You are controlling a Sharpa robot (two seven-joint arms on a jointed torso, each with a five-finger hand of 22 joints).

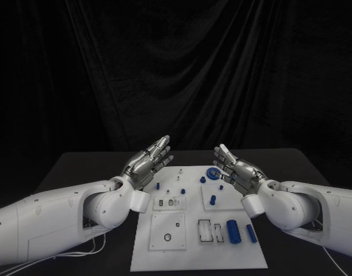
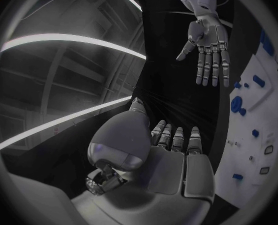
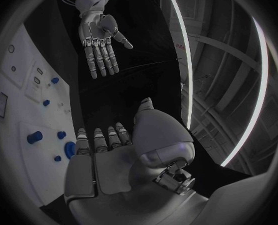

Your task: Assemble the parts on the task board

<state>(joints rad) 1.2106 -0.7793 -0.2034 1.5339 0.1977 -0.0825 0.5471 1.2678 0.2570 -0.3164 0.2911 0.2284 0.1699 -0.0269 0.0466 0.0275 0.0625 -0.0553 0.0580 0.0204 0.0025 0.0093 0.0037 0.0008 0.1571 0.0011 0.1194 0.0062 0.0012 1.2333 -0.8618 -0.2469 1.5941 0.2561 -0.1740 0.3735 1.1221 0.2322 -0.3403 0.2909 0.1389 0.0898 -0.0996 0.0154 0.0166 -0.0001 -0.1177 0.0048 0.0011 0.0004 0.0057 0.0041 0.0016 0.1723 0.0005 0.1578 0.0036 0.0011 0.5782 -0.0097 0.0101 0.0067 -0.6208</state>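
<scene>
Hands first: both are raised above the far end of the white board (image 1: 164, 256), palms facing each other across it, and neither touches anything. The left hand (image 1: 149, 161) hovers over the board's far left corner with its fingers stretched out and spread, holding nothing; seen from the right wrist it hangs open with the thumb angled away from the rest. The right hand (image 1: 237, 170) is held over the far right edge, fingers likewise straight and apart, empty.

The board lies along the middle of the black table (image 1: 300, 167), its long side running away from the robot. Blue parts are scattered on it. A round knob (image 1: 213, 173) sits near the far right corner, just beside the right hand's fingers, with a small peg (image 1: 202, 179) close to it. Another peg (image 1: 213, 200) stands further in, on the right half. Two cylinders (image 1: 233, 231) lie side by side near the right edge, toward the near end, next to some rectangular slots (image 1: 204, 230). On the left half there is a small blue stud (image 1: 157, 186) near the left hand's wrist.
</scene>
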